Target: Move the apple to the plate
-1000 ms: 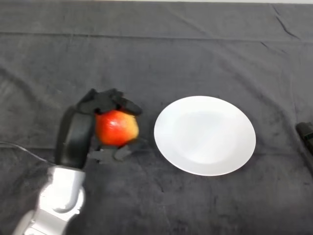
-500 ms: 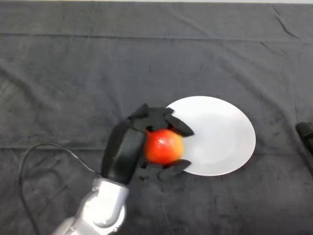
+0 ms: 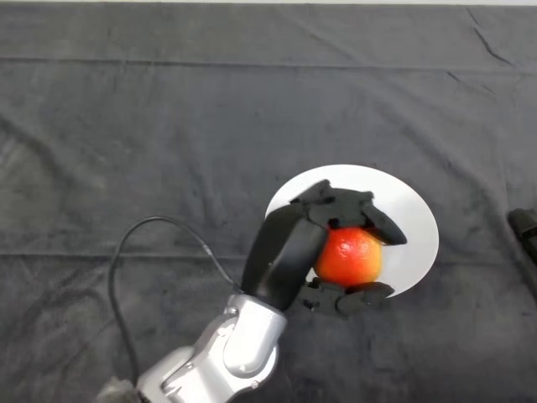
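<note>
A red apple (image 3: 349, 256) with a yellowish patch is held in my black left hand (image 3: 289, 252). The fingers curl over its top and the thumb sits under it. The hand and apple are over the left and middle part of a white round plate (image 3: 415, 222), which lies on the dark cloth right of centre. I cannot tell whether the apple touches the plate. The hand hides the plate's left side. My silver-grey forearm (image 3: 235, 348) comes in from the lower left.
The table is covered by a dark grey cloth (image 3: 168, 151) with folds. A small black object (image 3: 526, 228) sits at the right edge, just right of the plate.
My hand has carried the apple to the right, from the bare cloth left of the plate, past its left rim, to over the plate's middle.
</note>
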Motion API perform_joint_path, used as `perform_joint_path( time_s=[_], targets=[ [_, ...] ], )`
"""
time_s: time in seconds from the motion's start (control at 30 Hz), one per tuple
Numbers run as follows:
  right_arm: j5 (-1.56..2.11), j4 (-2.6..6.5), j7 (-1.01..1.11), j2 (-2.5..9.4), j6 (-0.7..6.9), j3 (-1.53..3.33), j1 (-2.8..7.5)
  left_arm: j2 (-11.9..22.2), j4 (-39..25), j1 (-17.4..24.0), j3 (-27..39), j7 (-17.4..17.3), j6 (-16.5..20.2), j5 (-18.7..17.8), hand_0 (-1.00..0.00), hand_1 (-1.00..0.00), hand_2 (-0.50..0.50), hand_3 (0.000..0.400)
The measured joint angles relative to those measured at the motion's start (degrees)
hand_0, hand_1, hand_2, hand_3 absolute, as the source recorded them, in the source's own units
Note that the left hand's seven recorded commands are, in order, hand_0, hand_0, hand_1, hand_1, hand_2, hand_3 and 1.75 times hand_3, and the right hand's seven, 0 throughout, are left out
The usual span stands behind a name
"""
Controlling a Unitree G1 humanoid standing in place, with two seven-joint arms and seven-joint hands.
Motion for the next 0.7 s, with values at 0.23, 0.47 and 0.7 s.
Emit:
perform_joint_path(
  time_s=[0.23,0.47,0.7],
  targets=[
    [0.00,0.00,0.03,0.00,0.01,-0.12,-0.02,-0.62,9.00,-4.63,-4.11,0.66,-2.36,-4.14,-1.00,-1.00,0.00,0.400],
    [0.00,0.00,0.12,0.00,0.02,-0.26,-0.03,-2.00,13.80,-6.73,-6.70,2.35,-4.35,-6.45,-1.00,-1.00,0.00,0.400],
    [0.00,0.00,0.16,0.00,0.04,-0.30,-0.03,-2.04,16.06,-8.67,-8.58,3.47,-4.91,-7.59,-0.18,-0.69,0.25,0.276]
  ],
)
